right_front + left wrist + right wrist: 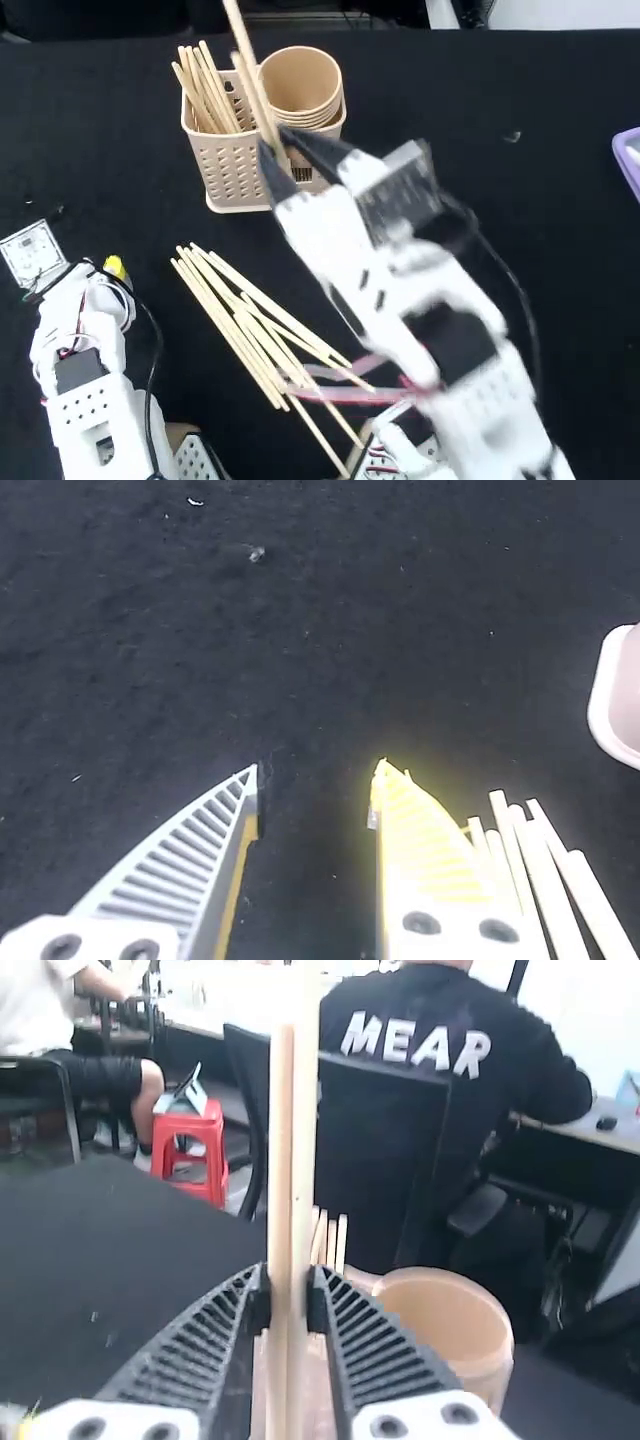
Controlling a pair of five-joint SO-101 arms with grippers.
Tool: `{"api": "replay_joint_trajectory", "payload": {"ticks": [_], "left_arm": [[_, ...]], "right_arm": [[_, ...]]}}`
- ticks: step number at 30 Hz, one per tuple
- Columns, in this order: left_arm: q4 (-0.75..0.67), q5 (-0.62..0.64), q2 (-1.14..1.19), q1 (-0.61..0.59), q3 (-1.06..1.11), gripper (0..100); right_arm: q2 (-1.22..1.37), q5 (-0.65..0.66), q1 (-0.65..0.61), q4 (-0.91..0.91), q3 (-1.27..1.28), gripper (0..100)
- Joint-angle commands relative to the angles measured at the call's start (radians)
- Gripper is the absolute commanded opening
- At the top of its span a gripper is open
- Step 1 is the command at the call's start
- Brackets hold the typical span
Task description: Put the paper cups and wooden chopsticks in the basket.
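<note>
Pinching two pale wooden chopsticks [290, 1160] upright, the right arm's fingers [215, 1335] hang over the cream perforated basket [235, 170], which holds about six bundled sticks [205, 90] and one tan paper-cup stack [300, 80]. Roughly ten loose sticks [250, 320] lie on the black surface [520, 250] near the left arm's fingers [425, 840], spread apart.

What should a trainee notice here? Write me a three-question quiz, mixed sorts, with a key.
1. True or false: the right jaws are shut on the held chopsticks.
2. Where are the paper cups? A in the right jaws; B in the basket; C in the left jaws.
3. Fill in: the left jaws are ____ beside the loose chopsticks on the table.
Key: 1 true; 2 B; 3 open.
</note>
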Motion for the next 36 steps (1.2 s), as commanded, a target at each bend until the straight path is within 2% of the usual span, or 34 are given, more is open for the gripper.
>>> {"api": "replay_joint_trajectory", "payload": {"ticks": [1, 10, 16, 23, 36], "left_arm": [[-0.002, -0.012, -0.012, 0.013, -0.004, 19], [-0.031, -0.015, -0.012, 0.013, 0.021, 19], [-0.031, -0.015, -0.012, 0.013, 0.021, 19], [-0.031, -0.015, -0.012, 0.013, 0.021, 19], [-0.031, -0.015, -0.012, 0.01, 0.021, 19]], "right_arm": [[0.173, -0.009, -0.002, -0.189, -0.11, 1.1], [0.567, -0.009, 0.0, -0.559, -0.288, 1.1], [0.725, -0.009, 0.021, -0.743, -0.383, 1.1], [0.877, -0.009, 0.052, -0.758, -0.418, 1.1], [0.9, -0.009, 0.026, -0.758, -0.208, 1.8]]}}
